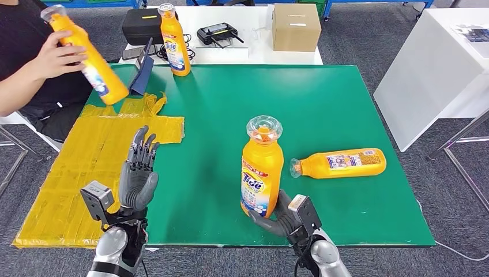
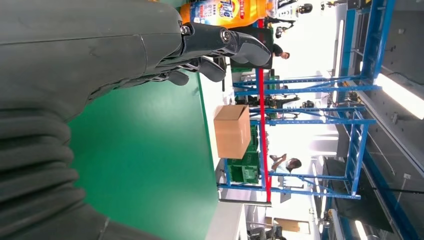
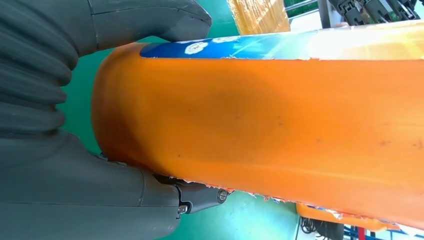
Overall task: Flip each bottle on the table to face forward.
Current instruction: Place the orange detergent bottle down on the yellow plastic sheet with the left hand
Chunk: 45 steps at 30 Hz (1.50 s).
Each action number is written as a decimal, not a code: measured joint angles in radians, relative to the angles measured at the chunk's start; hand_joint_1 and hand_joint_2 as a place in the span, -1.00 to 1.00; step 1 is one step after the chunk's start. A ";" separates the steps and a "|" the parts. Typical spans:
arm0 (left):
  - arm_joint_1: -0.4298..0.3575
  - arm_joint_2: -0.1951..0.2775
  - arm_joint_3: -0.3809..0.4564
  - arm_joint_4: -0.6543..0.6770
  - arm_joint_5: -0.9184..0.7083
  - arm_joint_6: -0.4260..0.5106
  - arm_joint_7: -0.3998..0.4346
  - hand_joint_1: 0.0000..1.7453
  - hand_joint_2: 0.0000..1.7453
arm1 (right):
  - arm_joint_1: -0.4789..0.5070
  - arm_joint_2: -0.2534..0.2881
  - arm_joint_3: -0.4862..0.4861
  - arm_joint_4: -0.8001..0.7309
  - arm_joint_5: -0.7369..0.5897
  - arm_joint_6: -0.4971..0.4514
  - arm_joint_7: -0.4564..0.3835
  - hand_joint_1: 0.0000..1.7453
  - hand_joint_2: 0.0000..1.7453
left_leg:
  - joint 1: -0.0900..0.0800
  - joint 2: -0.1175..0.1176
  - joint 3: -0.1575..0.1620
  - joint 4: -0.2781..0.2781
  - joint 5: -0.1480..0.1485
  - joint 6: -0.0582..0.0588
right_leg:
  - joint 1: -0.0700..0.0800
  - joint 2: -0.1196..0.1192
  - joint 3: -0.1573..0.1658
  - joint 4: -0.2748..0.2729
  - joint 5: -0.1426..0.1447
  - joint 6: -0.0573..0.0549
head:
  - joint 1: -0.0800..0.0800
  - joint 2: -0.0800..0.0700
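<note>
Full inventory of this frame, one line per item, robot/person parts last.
Held bottle: 1, orange, upright near the table's front edge, Tide label showing.
Lying bottle: 1, orange, on its side on the mat to the held one's right.
Far bottle: 1, orange, upright at the mat's far edge.
Person's bottle: 1, orange, raised off the table.
Green mat: 1, covers the table.
Yellow sheet: 1, on the table's left part.
Cardboard box: 1, brown, white table behind.
Black case: 1, same table.
Person's hand: holds the raised bottle.
Left hand: empty, fingers apart, over the mat.
Right hand: grips the held bottle's base.
</note>
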 joint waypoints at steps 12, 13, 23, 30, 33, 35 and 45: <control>0.034 0.003 -0.095 -0.025 -0.067 -0.057 -0.004 -1.00 1.00 | -0.010 0.014 0.029 0.006 0.011 -0.011 0.004 1.00 1.00 | 0.000 0.000 -0.001 0.000 0.000 0.000 | 0.000 0.000 0.000 0.000 0.000 0.000 | 0.000 0.000; 0.037 0.004 -0.106 -0.028 -0.074 -0.062 -0.004 -1.00 1.00 | -0.012 0.015 0.036 0.009 0.016 -0.012 0.006 1.00 1.00 | 0.000 0.000 -0.001 0.000 0.000 0.000 | 0.000 0.000 0.000 0.000 0.000 0.000 | 0.000 0.000; 0.045 0.046 -0.236 -0.032 -0.174 -0.122 0.000 -1.00 1.00 | -0.066 0.058 0.180 0.160 0.083 -0.046 -0.006 1.00 1.00 | 0.000 0.000 -0.001 0.000 0.000 0.000 | 0.000 0.000 -0.001 0.000 0.000 0.000 | 0.000 0.000; 0.045 0.071 -0.271 -0.024 -0.209 -0.125 -0.010 -1.00 1.00 | -0.087 0.069 0.235 0.226 0.082 -0.045 -0.016 1.00 1.00 | 0.000 0.000 -0.001 0.000 0.000 0.000 | 0.000 0.000 -0.001 0.000 0.000 0.000 | 0.000 0.000; 0.043 0.078 -0.278 -0.022 -0.222 -0.124 -0.011 -1.00 1.00 | -0.092 0.077 0.255 0.251 0.087 -0.043 -0.015 1.00 1.00 | 0.000 0.000 -0.001 0.000 0.000 0.000 | 0.000 0.000 -0.001 0.000 0.000 0.000 | 0.000 0.000; 0.041 0.083 -0.281 -0.020 -0.229 -0.122 -0.010 -1.00 1.00 | -0.094 0.082 0.265 0.265 0.090 -0.044 -0.014 1.00 1.00 | 0.000 0.000 -0.001 0.000 0.000 0.000 | 0.000 0.000 -0.001 0.000 0.000 0.000 | 0.000 0.000; -0.023 0.136 -0.323 0.079 -0.379 -0.064 0.070 1.00 1.00 | -0.119 0.097 0.331 0.337 0.092 -0.043 -0.001 1.00 1.00 | 0.000 0.000 -0.001 0.000 0.000 0.000 | 0.000 -0.001 -0.001 0.000 0.000 0.000 | 0.000 0.000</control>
